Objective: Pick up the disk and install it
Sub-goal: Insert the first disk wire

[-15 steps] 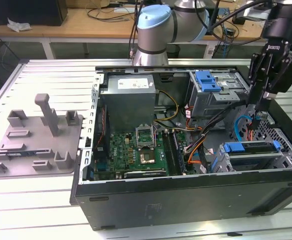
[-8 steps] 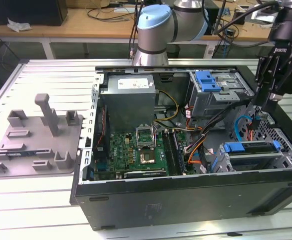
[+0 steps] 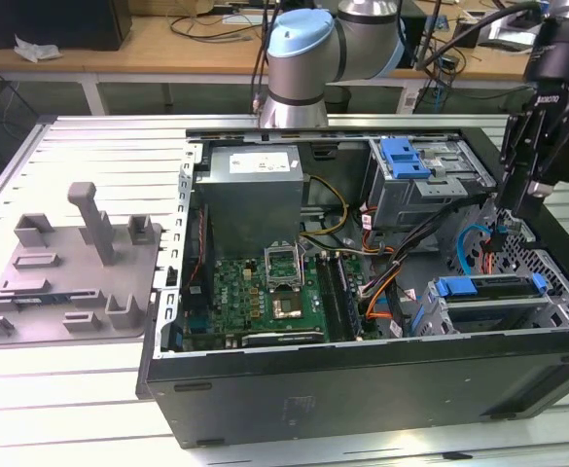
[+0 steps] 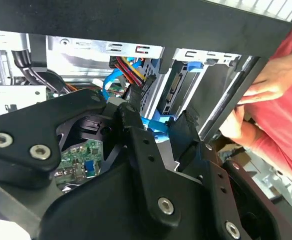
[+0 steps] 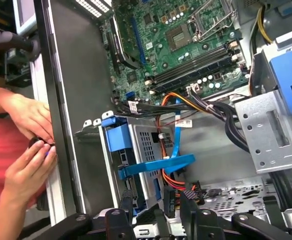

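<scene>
The disk (image 3: 488,289) sits in its blue carrier inside the lower drive cage, at the front corner of the open computer case (image 3: 265,389) on the exterior view's right. In the first wrist view the disk (image 5: 146,150) shows its perforated grey side and the blue carrier edge. In the second wrist view the disk (image 4: 178,89) shows its connector end. My gripper (image 3: 505,222) hangs just above and behind the cage. Its black fingers (image 5: 126,210) stand apart, open, and grip nothing. A blue data cable (image 5: 158,165) runs across in front of the gripper (image 5: 158,207) (image 4: 158,117).
A person's hands (image 5: 31,130) (image 4: 268,85) are outside the case, beyond the wall beside the disk's cage. The upper drive cage (image 3: 410,180) carries a blue latch. Motherboard (image 3: 265,287), grey power supply (image 3: 255,190) and cable bundles fill the case. A grey fixture plate (image 3: 70,263) lies outside it.
</scene>
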`<state>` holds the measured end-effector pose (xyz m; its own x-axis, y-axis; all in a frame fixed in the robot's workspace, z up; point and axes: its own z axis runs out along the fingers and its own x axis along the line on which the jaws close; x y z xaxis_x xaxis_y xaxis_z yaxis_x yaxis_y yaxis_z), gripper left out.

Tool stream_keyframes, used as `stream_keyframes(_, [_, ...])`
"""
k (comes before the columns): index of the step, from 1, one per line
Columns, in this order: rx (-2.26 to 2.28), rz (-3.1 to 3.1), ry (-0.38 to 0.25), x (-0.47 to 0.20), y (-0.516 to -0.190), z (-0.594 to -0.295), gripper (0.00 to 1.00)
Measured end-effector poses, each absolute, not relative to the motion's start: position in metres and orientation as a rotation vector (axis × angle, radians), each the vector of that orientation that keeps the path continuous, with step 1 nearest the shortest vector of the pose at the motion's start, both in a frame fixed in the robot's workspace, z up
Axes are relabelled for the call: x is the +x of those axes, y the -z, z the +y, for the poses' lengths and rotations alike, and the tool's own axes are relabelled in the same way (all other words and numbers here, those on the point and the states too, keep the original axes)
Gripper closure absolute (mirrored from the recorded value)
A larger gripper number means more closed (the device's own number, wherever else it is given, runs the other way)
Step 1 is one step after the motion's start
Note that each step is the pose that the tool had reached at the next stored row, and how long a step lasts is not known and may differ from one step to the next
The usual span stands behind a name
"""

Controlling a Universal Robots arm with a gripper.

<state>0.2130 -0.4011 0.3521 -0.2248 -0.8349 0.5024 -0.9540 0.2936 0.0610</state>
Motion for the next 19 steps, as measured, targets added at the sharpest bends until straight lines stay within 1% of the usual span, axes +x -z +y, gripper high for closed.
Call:
stream_keyframes(2, [1.585,-2.116,-0.382,0.213,-0.351,-0.397,0.51])
stream_keyframes(3, [1.580,-2.111,-0.391,0.213,-0.351,-0.396,0.58])
stream_keyframes(6, [1.571,-2.104,-0.406,0.213,-0.350,-0.395,0.58])
stream_keyframes(19, [1.571,-2.103,-0.407,0.218,-0.337,-0.392,0.58])
